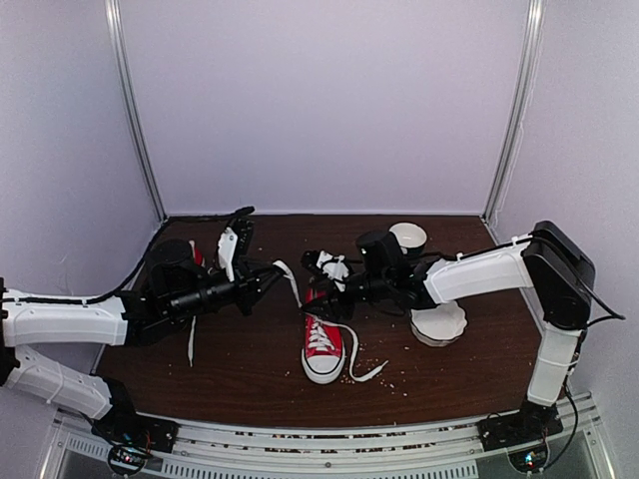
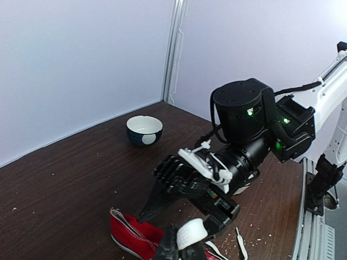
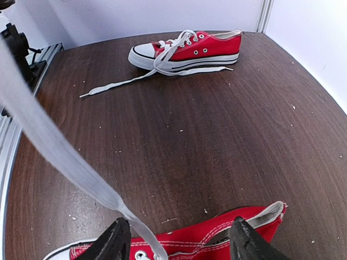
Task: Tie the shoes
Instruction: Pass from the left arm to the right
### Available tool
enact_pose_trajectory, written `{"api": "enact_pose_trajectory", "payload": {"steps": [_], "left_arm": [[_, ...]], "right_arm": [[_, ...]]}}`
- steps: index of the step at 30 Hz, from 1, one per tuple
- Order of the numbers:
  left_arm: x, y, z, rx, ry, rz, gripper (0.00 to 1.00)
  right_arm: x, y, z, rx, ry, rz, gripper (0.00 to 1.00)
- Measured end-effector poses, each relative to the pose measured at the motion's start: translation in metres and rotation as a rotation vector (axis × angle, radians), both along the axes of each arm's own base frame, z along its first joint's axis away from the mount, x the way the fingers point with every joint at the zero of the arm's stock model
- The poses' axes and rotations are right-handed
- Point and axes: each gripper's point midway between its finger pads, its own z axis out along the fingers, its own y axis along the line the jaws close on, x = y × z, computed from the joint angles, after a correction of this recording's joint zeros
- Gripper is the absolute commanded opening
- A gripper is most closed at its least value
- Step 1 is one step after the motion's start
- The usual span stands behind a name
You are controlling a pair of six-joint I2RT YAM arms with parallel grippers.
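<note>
One red shoe (image 1: 322, 349) with a white toe cap stands mid-table, toe toward me. My right gripper (image 1: 329, 294) hangs just over its heel end, open, fingers on either side of the shoe's red opening (image 3: 217, 233) with nothing held. A white lace (image 3: 49, 141) runs taut from an eyelet, up and to the left past the left finger (image 3: 115, 242). My left gripper (image 2: 187, 238) is shut on that lace (image 1: 290, 279), held above the table left of the shoe (image 2: 133, 233). The other shoe (image 3: 187, 49) lies on its sole at the far left, laces loose, mostly hidden behind the left arm in the top view.
A dark bowl (image 2: 144, 130) with a white inside stands at the back of the table. A white scalloped dish (image 1: 439, 324) sits under the right arm. Crumbs are scattered over the brown tabletop. White walls close in the back and sides.
</note>
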Motion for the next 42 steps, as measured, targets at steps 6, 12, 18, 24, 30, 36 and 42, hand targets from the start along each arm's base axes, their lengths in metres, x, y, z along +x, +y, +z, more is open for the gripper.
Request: {"api": "enact_pose_trajectory", "payload": {"steps": [6,12,18,24,30,36,42], "left_arm": [[0.009,0.012,0.002,0.016,-0.017,0.08,0.0],[0.009,0.012,-0.001,0.028,-0.017,0.081,0.0],[0.009,0.012,0.0,0.029,-0.019,0.08,0.0],[0.008,0.012,0.002,0.027,-0.026,0.078,0.0],[0.007,0.013,0.003,0.024,-0.031,0.078,0.0],[0.007,0.013,0.003,0.025,-0.031,0.078,0.0],[0.018,0.02,-0.005,0.052,-0.028,0.153,0.0]], "right_arm": [[-0.01,-0.005,-0.003,0.002,0.007,0.053,0.41],[-0.014,-0.001,0.002,0.028,0.027,0.067,0.32],[-0.015,0.002,0.003,0.041,0.039,0.083,0.3],[-0.019,0.007,0.0,0.043,0.056,0.104,0.28],[-0.02,0.013,0.001,0.034,0.05,0.121,0.0],[-0.017,0.017,0.001,0.016,0.063,0.12,0.0],[-0.018,0.012,-0.004,-0.008,0.079,0.11,0.0]]}}
